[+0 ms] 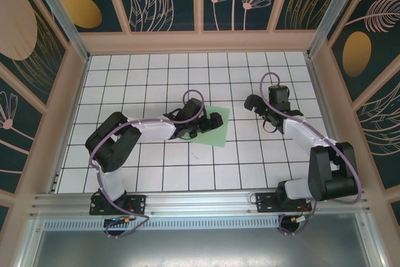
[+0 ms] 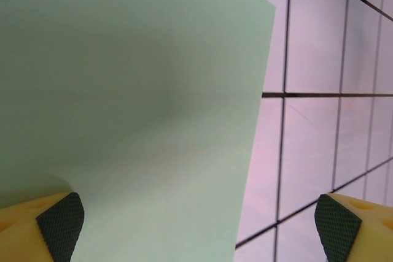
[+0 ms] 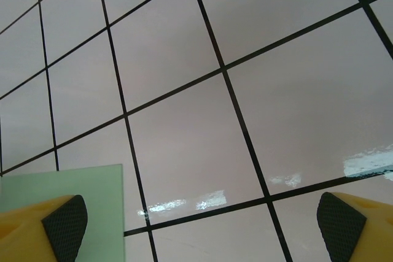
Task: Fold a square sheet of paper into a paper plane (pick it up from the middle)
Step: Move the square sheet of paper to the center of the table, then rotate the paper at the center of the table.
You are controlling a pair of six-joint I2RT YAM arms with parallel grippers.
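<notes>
While the left arm doubles back from its base and reaches low to the right, the left gripper (image 1: 201, 123) hangs with jaws spread wide over the thin, pale mint-green square sheet of paper (image 1: 215, 130) on the white, black-lined grid table (image 1: 156, 167) (one yellow, black-padded finger (image 2: 58, 225) is above the sheet, the other above bare squares). The right arm bends forward and leftward. The right gripper (image 1: 259, 112), jaws equally wide, grips nothing; the sheet's corner lies under its left finger (image 3: 61, 225).
</notes>
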